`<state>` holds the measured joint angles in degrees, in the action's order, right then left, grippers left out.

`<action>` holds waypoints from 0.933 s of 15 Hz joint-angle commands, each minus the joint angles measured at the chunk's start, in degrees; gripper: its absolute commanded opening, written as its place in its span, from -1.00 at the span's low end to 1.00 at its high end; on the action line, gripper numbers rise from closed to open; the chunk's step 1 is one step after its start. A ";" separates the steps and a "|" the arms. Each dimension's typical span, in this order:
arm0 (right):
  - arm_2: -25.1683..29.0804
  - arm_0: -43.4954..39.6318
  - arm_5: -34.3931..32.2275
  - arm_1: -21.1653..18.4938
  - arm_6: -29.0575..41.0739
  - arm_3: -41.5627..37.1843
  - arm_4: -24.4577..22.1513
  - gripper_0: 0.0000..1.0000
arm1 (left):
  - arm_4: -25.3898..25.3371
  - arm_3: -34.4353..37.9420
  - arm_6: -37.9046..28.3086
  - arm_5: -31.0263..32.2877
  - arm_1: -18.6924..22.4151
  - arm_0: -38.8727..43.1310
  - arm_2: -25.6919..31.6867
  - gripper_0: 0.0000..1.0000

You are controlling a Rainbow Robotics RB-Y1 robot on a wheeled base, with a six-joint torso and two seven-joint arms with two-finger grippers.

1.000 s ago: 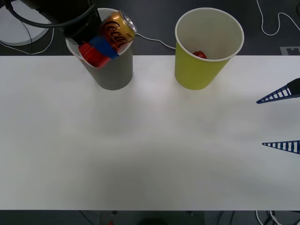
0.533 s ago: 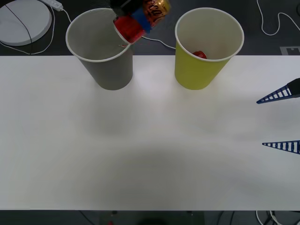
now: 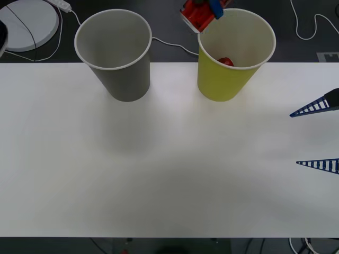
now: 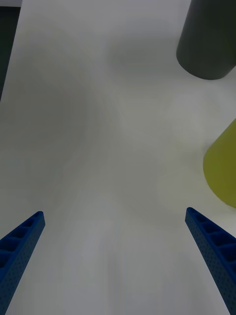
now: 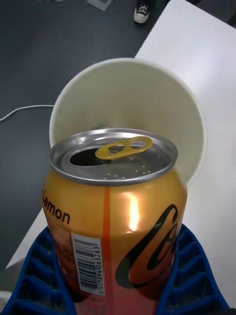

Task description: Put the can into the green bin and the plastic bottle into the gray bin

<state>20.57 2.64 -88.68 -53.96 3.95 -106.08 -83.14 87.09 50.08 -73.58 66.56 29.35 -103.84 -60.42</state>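
My left gripper (image 3: 204, 10) is shut on the can (image 3: 197, 15), holding it in the air just over the back-left rim of the green bin (image 3: 233, 79). In the left wrist view the can (image 5: 115, 206) is red-orange and gold with an open silver top and a yellow pull-tab, gripped between blue fingers (image 5: 39, 275), and the bin's white inside (image 5: 132, 103) lies beyond it. A small red object (image 3: 226, 62) lies inside the green bin. The gray bin (image 3: 122, 74) stands to its left. My right gripper (image 3: 318, 136) waits open at the table's right edge. The plastic bottle is out of view.
Both bins stand near the far edge of the white table (image 3: 159, 159). Behind it on the dark floor are a white round disc (image 3: 26, 24) and cables (image 3: 170, 45). The right wrist view shows the gray bin (image 4: 206, 39) and the green bin (image 4: 223, 167) ahead of the open gripper (image 4: 118, 261).
My left gripper has carried the can rightward from above the gray bin to the green bin's rim. The right arm has not moved.
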 commanded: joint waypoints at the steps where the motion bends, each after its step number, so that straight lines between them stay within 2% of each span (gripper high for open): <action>1: 0.00 0.00 0.00 0.00 0.00 0.00 0.00 1.00 | 0.62 -8.68 0.01 -0.03 -6.32 -3.91 -0.57 -0.98; 3: 0.00 0.00 0.00 0.00 0.00 0.00 0.00 1.00 | 1.06 -12.64 0.10 -0.91 -10.19 -5.49 -0.66 -0.98; 5: 0.00 0.00 0.00 0.00 0.00 0.00 0.00 1.00 | 1.59 -13.08 0.10 -3.10 -11.95 -5.76 -0.66 -0.99; 12: 0.00 0.00 0.00 0.00 0.00 0.00 0.00 1.00 | 1.94 -14.92 -0.08 -7.94 -14.67 -6.02 -0.66 -0.98; 14: 0.00 0.00 0.00 0.00 0.00 0.00 0.00 1.00 | 1.59 -14.92 -0.08 -7.94 -14.67 -6.02 -0.66 -0.88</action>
<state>20.57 2.64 -88.68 -53.96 3.96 -106.08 -83.14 88.85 35.16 -73.65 58.62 14.63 -109.87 -61.09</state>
